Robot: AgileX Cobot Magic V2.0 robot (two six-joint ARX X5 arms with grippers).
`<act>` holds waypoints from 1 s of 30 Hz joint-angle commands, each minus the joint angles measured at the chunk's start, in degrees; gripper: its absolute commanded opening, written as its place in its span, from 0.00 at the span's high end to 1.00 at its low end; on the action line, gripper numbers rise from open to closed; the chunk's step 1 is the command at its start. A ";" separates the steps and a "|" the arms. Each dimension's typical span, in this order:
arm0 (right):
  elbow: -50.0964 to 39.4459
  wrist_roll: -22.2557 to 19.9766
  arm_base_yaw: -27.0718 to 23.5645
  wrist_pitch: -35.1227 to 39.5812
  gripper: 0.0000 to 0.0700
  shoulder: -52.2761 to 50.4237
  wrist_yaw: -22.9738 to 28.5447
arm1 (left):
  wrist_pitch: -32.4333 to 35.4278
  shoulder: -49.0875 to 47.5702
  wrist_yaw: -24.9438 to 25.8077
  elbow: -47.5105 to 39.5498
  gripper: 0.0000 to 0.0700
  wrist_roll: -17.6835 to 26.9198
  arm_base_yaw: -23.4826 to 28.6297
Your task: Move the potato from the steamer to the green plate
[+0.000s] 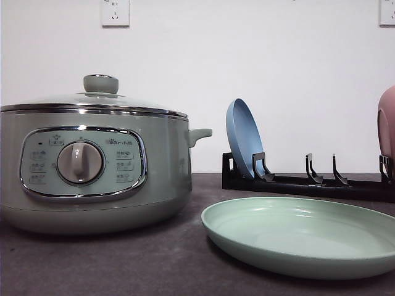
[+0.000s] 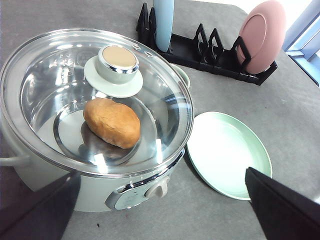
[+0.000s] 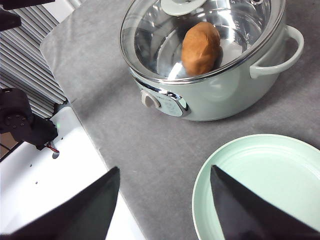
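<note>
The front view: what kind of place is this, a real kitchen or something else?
Probably a test bench set up like a kitchen: a steamer and a green plate on a grey table, a plate rack against a bare white wall.

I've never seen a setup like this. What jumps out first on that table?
The big sage-green steamer on the left, its glass lid shut over an orange-brown potato lying inside. Beside it on the right lies an empty green plate, and behind that a black rack holds a blue plate and a pink plate on edge.
</note>
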 commanded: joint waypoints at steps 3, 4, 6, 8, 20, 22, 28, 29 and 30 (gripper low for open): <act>1.03 -0.80 0.31 0.15 0.49 0.52 -0.22 | 0.44 0.31 0.24 1.09 0.04 0.33 -0.20; 1.03 -0.80 0.31 0.15 0.49 0.52 -0.22 | 0.44 0.31 0.24 1.09 0.04 0.32 -0.20; 1.03 -0.80 0.31 0.15 0.49 0.52 -0.22 | 0.50 0.31 0.23 1.09 0.04 0.17 -0.20; 1.03 -0.80 0.31 0.15 0.49 0.52 -0.22 | 0.87 0.37 0.20 1.09 0.04 -0.15 -0.20; 1.03 -0.88 0.31 -0.24 0.49 0.52 -0.20 | -5.36 18.26 -1.33 21.07 0.04 -0.66 -0.73; 1.03 -1.04 0.31 -0.26 0.49 0.52 -0.20 | -7.78 22.97 -2.79 26.17 0.04 -0.32 -1.73; 1.03 -1.04 0.31 -0.26 0.49 0.52 -0.17 | -13.11 35.66 -10.80 39.07 0.04 1.26 -6.88; 1.03 -1.04 0.31 -0.26 0.49 0.52 -0.17 | -13.74 37.49 -12.03 40.78 0.04 1.46 -7.71; 1.03 -1.04 0.31 -0.26 0.49 0.52 -0.17 | -14.32 39.21 -13.21 42.36 0.04 1.66 -8.50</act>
